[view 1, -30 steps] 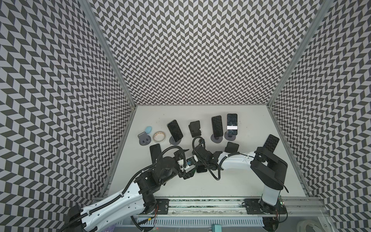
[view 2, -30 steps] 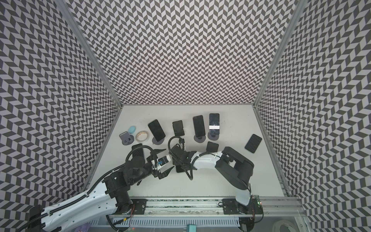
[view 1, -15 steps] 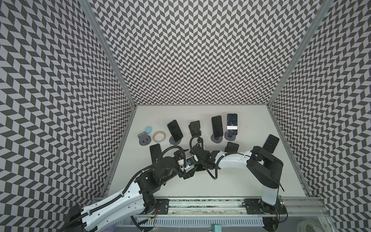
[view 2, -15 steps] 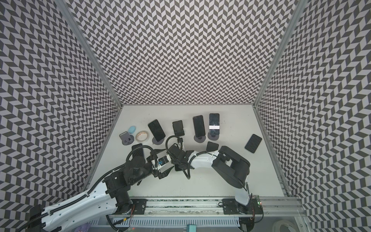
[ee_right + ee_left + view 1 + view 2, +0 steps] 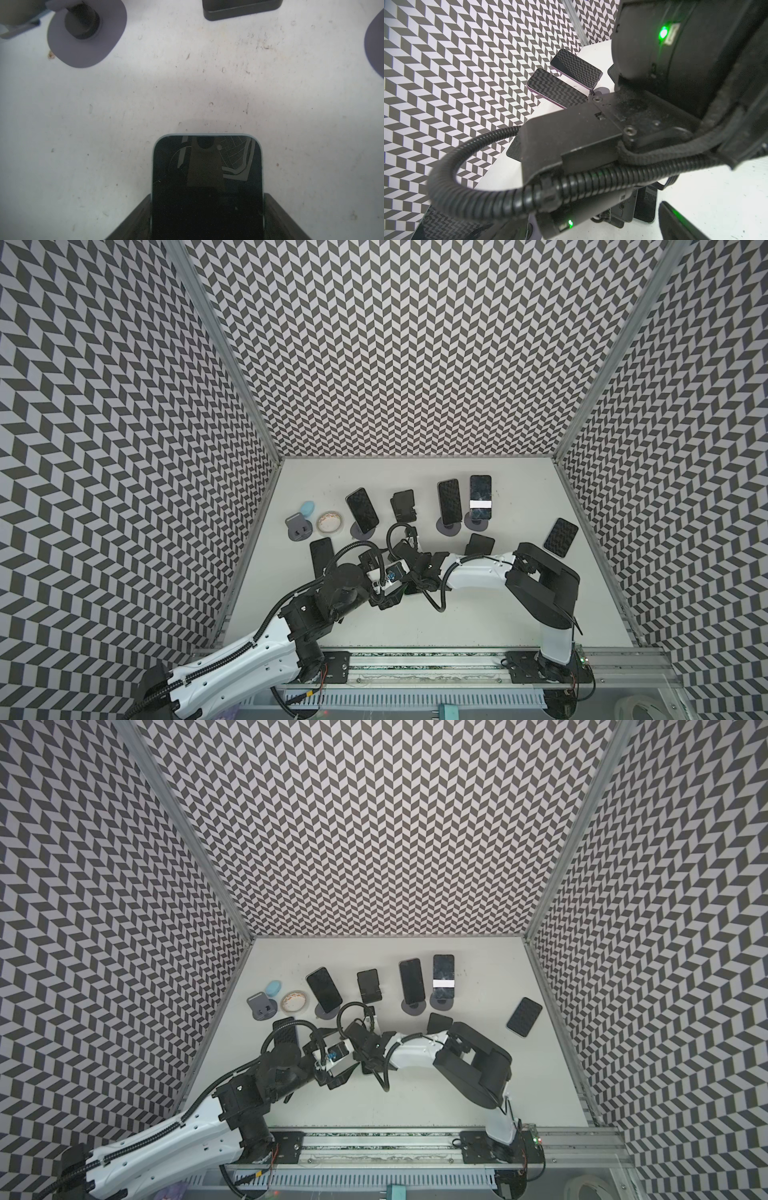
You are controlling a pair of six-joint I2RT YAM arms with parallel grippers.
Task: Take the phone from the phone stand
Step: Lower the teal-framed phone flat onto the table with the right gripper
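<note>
My right gripper (image 5: 207, 199) is shut on a dark-screened phone (image 5: 207, 176), one finger against each long edge. The phone lies flat and low over the white table. In both top views the right gripper (image 5: 411, 572) sits at the table's middle front, covering the phone. An empty black phone stand (image 5: 403, 506) stands behind it. My left gripper (image 5: 392, 580) is open right beside the right gripper, holding nothing. One of its fingers (image 5: 675, 224) shows in the left wrist view, next to the phone (image 5: 645, 204).
Three phones lean on stands in the back row (image 5: 362, 510), (image 5: 449, 502), (image 5: 480, 497). Another black stand (image 5: 480, 545) is behind the right forearm. Phones lie flat at left (image 5: 321, 556) and right (image 5: 561, 537). A tape roll (image 5: 330, 521) and grey stand (image 5: 298, 526) sit far left.
The right arm has shifted a little to the left with the phone between its fingers. The left arm has stayed where it was.
</note>
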